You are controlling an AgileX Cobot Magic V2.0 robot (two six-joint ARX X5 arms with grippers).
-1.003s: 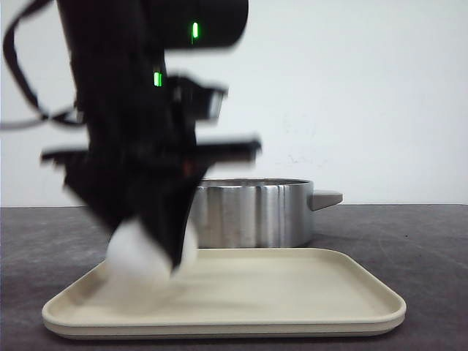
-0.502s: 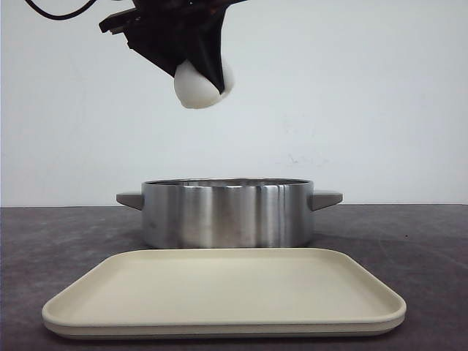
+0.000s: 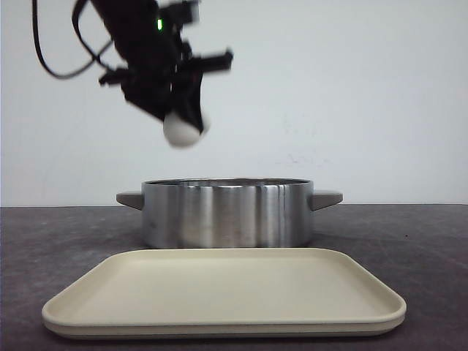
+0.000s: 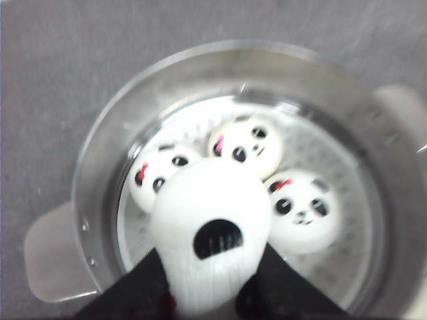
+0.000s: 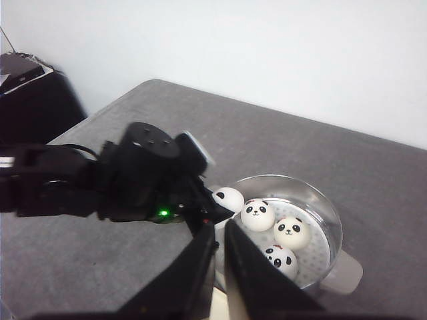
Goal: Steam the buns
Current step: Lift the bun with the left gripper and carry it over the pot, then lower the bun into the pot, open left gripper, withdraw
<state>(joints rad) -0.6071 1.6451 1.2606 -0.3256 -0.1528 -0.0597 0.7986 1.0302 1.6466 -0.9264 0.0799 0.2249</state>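
- No brand, label or writing can be read on anything.
- The held bun (image 4: 210, 240) is smooth, white and domed, with a black patch facing the wrist camera.
- The left gripper (image 3: 183, 121) is clamped on it, above the pot (image 3: 227, 213).
- Three panda-faced buns (image 5: 258, 215) lie in the pot, all showing red marks.
- The right gripper's (image 5: 219, 260) fingers sit close together, holding nothing.

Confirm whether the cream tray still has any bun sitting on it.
No, the tray is bare; three buns sit in the pot and the left gripper holds the fourth bun.
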